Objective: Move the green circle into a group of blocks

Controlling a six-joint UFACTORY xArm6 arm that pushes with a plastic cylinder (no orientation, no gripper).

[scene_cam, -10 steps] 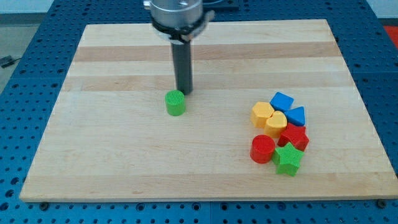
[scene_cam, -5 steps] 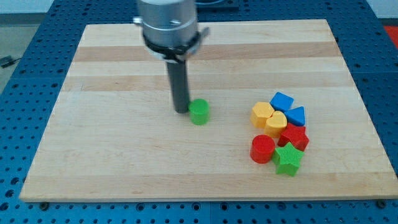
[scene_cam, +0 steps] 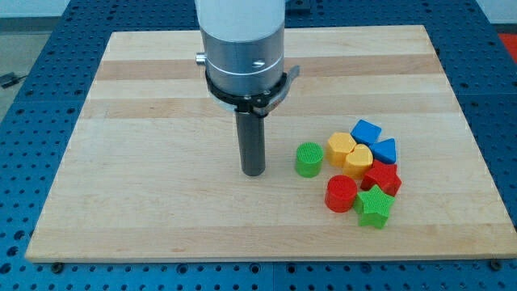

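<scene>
The green circle [scene_cam: 308,159] is a short green cylinder standing on the wooden board [scene_cam: 145,194], right of centre. It sits just left of a group of blocks, close to the yellow hexagon; I cannot tell if they touch. My tip [scene_cam: 254,172] is on the board to the left of the green circle, with a gap between them. The group holds the yellow heart, the yellow hexagon [scene_cam: 359,160], a blue block [scene_cam: 366,131], a blue triangle [scene_cam: 384,150], a red star [scene_cam: 381,177], a red circle [scene_cam: 340,194] and a green star [scene_cam: 374,205].
The board lies on a blue perforated table [scene_cam: 32,48]. The arm's wide silver and black body [scene_cam: 243,48] hangs over the board's upper middle and hides part of it.
The green circle has slid to the right, from the board's centre to just beside the group. My tip has moved right and toward the view's bottom, and now trails the circle with a gap.
</scene>
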